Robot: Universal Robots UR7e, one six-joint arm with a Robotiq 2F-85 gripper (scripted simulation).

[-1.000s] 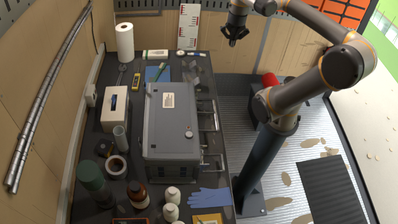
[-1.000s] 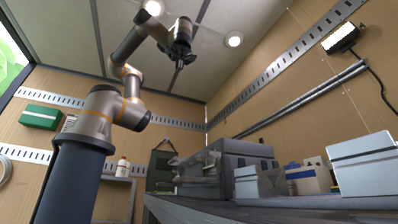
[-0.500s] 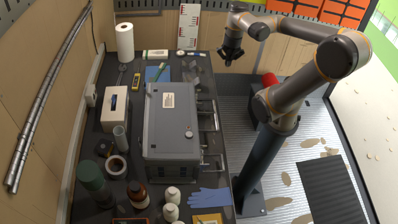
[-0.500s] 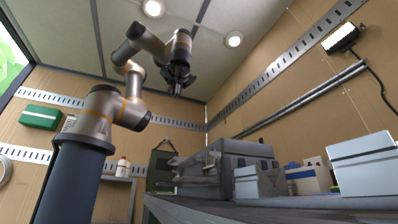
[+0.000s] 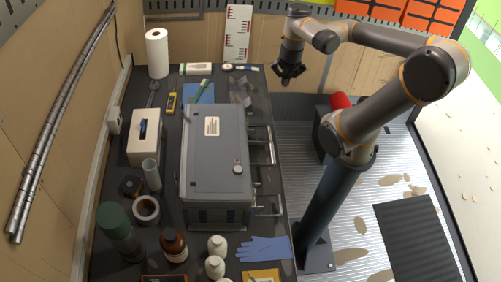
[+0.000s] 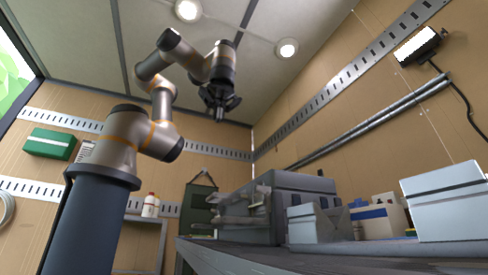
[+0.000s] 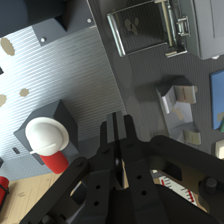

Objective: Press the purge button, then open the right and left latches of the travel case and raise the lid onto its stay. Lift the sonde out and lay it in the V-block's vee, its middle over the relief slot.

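Observation:
The grey travel case [image 5: 215, 149] sits closed in the middle of the dark bench, with the V-block [image 5: 241, 89] just beyond its far end. A round grey purge button [image 5: 237, 169] sits on the lid near an orange dot. Latches [image 7: 182, 25] and wire handles [image 5: 261, 144] line the case's side toward the arm. High above the bench's far right corner hangs my gripper [image 5: 288, 78], shut and empty, well clear of the case. From the wrist camera the V-block [image 7: 178, 107] lies right of the fingertips [image 7: 117, 126]. The sonde is hidden.
A white tissue box [image 5: 144, 136] stands left of the case, with a paper roll [image 5: 157, 53], tape ring [image 5: 146, 210], bottles [image 5: 173, 244] and a blue glove [image 5: 264, 248] around. A dark box with a red cylinder [image 5: 337, 102] stands on the floor beside the bench.

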